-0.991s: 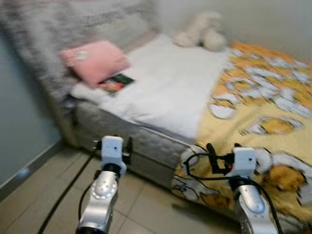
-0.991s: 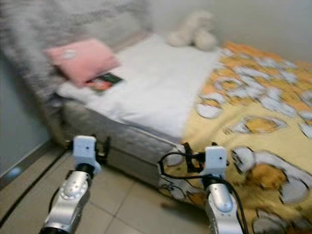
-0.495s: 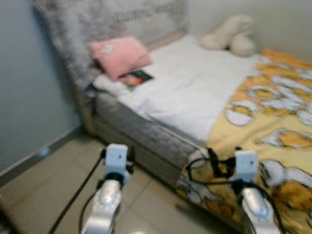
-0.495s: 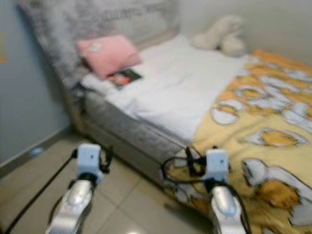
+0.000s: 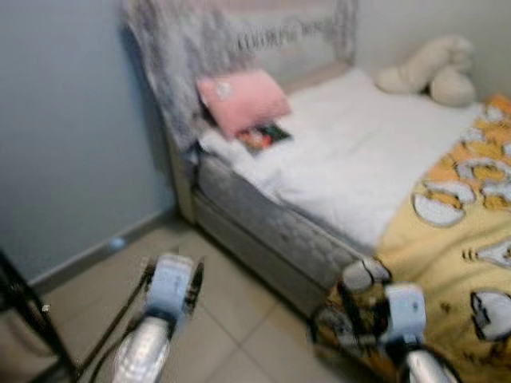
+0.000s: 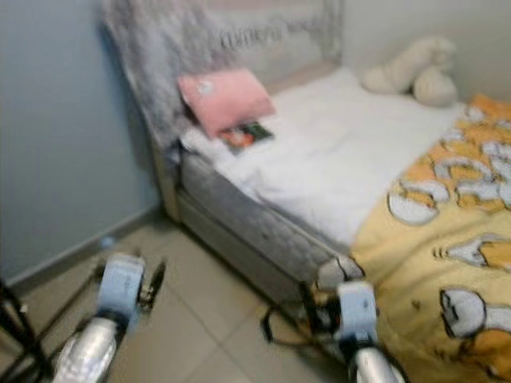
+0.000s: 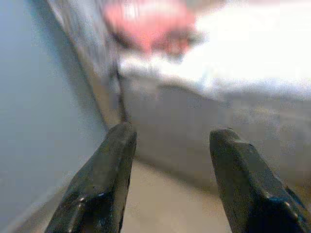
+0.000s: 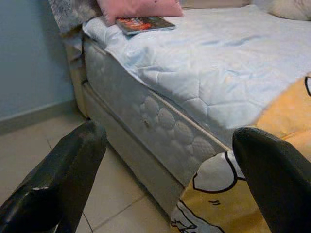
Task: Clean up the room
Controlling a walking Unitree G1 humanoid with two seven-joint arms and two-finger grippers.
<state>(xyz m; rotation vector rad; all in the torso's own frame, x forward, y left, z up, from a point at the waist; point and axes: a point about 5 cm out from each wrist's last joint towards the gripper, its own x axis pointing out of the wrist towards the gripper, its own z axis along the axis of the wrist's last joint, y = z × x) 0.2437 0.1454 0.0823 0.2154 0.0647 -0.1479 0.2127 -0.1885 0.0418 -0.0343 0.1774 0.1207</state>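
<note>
A book [image 8: 145, 24] is seen lying on the bed [image 8: 204, 82] just beside the pink pillow [image 5: 242, 100]. Both the left gripper [image 7: 170, 141] and right gripper [image 8: 170, 145] are held with fingers spread and empty. The approach step is judged under way; a reach to the book is called for next.

My count of the bedroom, kind by kind.

I see one bed [image 6: 263, 231], and on it one pink pillow [image 6: 227, 100] at the head end, one book [image 8: 145, 24] just below that pillow near the bed's left edge, one cream plush toy [image 5: 431, 72] at the far corner, and one yellow patterned blanket [image 6: 447, 239] over the foot end. I count two grippers, the left gripper [image 7: 170, 141] and the right gripper [image 8: 170, 150], each with fingers spread.
</note>
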